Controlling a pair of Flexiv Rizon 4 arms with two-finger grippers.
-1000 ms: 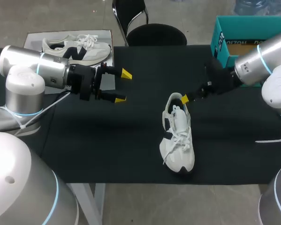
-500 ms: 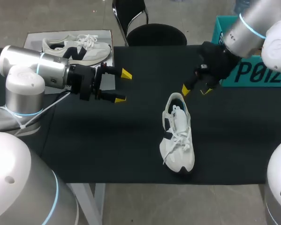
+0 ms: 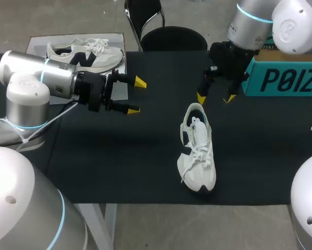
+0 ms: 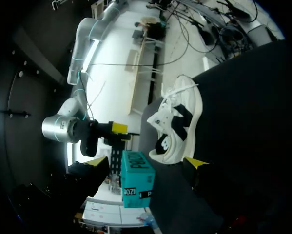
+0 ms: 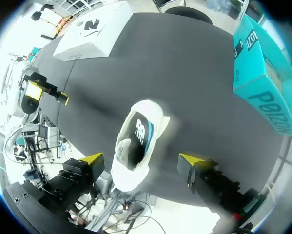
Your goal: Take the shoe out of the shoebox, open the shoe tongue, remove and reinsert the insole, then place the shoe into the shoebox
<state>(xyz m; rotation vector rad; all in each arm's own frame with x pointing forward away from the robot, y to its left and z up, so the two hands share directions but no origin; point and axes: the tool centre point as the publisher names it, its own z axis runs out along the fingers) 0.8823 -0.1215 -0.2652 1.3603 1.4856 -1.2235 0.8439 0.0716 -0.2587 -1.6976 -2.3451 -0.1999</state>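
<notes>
Jaws open on both: right gripper (image 3: 214,98) has the shoe (image 3: 197,151) just below its fingers, left gripper (image 3: 136,96) well aside; descending off-centre may topple it

1 shoe (image 3: 197,153); 1 shoebox (image 3: 286,79); 1 white box (image 3: 38,42); left hand (image 3: 137,96), right hand (image 3: 215,98): 2.

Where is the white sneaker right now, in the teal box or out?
Out. The shoe sits sole-down on the black table, apart from the teal shoebox at the table's far right.

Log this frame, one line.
shoe: on table, outside shoebox | left gripper: open, empty | right gripper: open, over shoe heel
</notes>
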